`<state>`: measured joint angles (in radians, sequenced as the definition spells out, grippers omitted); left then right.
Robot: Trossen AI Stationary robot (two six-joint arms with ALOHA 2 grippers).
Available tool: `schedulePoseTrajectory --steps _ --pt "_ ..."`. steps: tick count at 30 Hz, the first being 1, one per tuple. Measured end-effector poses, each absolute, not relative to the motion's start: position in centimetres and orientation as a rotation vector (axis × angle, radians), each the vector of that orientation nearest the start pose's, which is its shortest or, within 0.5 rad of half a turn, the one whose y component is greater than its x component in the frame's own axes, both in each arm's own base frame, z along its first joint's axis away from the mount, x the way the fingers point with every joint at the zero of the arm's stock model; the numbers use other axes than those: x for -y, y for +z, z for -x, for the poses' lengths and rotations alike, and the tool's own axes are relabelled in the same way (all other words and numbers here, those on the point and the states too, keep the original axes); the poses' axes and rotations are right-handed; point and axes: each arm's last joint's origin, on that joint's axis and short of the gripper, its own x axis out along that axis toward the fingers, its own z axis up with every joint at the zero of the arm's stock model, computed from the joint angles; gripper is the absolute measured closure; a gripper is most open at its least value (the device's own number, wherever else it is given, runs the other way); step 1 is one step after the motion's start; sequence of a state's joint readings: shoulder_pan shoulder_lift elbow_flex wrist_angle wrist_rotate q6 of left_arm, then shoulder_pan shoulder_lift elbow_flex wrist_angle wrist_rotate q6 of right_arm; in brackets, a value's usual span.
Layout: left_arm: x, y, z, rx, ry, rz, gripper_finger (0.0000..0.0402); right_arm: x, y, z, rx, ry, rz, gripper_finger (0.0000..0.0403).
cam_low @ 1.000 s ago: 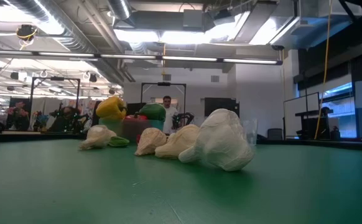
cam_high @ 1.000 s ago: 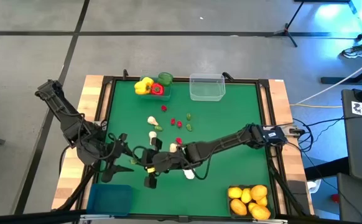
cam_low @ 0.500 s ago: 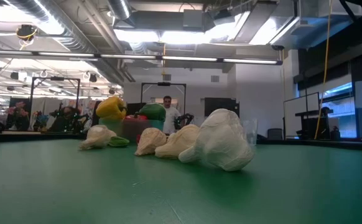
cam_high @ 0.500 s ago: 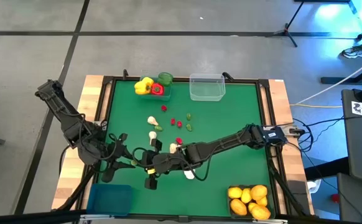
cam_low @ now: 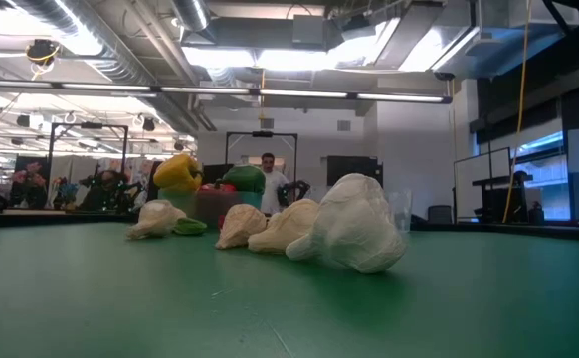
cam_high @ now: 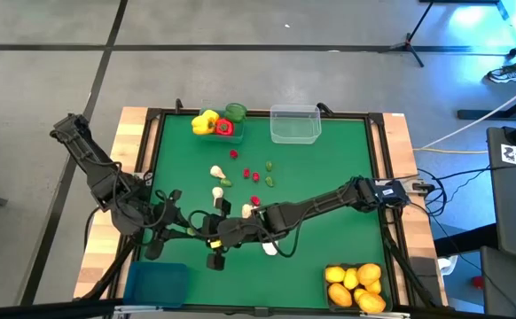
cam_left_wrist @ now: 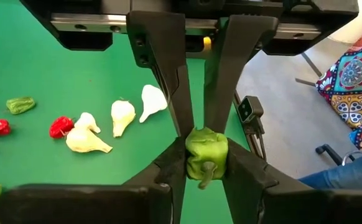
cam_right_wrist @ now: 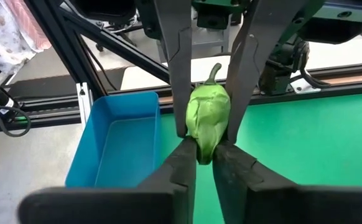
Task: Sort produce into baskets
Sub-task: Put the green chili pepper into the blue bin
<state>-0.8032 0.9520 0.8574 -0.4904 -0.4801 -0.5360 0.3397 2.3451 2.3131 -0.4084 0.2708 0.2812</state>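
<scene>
A small green pepper (cam_left_wrist: 206,146) (cam_right_wrist: 207,112) hangs above the table's near left part, between my two grippers, which meet tip to tip. My left gripper (cam_high: 193,230) (cam_left_wrist: 206,163) reaches in from the table's left and my right gripper (cam_high: 208,237) (cam_right_wrist: 206,149) from the right. Both are shut on the pepper. Several white garlic bulbs (cam_high: 217,182) (cam_low: 354,224) and small red and green pieces (cam_high: 256,173) lie on the green mat. The blue basket (cam_high: 156,282) stands at the near left corner, just beyond the pepper in the right wrist view. My left gripper pinches the pepper's two sides near its stem end (cam_left_wrist: 193,163) between its two fingers. They slant down from the table's left. The pepper is clear of the mat. My right gripper pinches the pepper's tapered end (cam_right_wrist: 206,144), opposite the stem (cam_right_wrist: 215,70). Its fingers (cam_left_wrist: 175,81) slant down from the table's right.
A teal basket with yellow, red and green peppers (cam_high: 218,122) and a clear basket (cam_high: 294,124) stand at the far edge. A dark basket full of yellow-orange citrus (cam_high: 355,285) sits at the near right corner. A raised frame rims the mat.
My left gripper's fingers have drawn together onto the green pepper that my right gripper holds. Neither arm has moved, and the pepper stays where it was.
</scene>
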Motion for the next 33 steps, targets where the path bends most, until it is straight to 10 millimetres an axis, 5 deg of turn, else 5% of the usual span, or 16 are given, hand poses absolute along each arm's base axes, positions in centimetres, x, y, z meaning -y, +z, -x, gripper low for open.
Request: schedulePoseTrajectory --steps 8,12,19,27,33 --pt "12.9 29.8 -14.1 -0.604 -0.170 0.179 0.0316 -17.1 29.4 -50.5 -0.532 0.006 -0.141 0.0282" --pt "13.1 29.4 -13.6 -0.752 -0.302 0.267 0.0316 -17.1 28.9 -50.1 -0.609 0.032 -0.161 0.0257" --pt "16.7 28.3 -11.2 -1.006 -0.558 0.361 0.0316 -17.2 28.5 -49.8 -0.669 0.058 -0.188 0.0245" --pt "20.5 24.6 -10.4 -1.169 -0.537 0.216 0.0316 -17.1 28.4 -49.8 -0.674 0.056 -0.184 0.0244" --pt "21.2 23.1 -10.8 -1.212 -0.518 0.131 0.0315 -17.1 28.3 -49.7 -0.698 0.063 -0.180 0.0244"
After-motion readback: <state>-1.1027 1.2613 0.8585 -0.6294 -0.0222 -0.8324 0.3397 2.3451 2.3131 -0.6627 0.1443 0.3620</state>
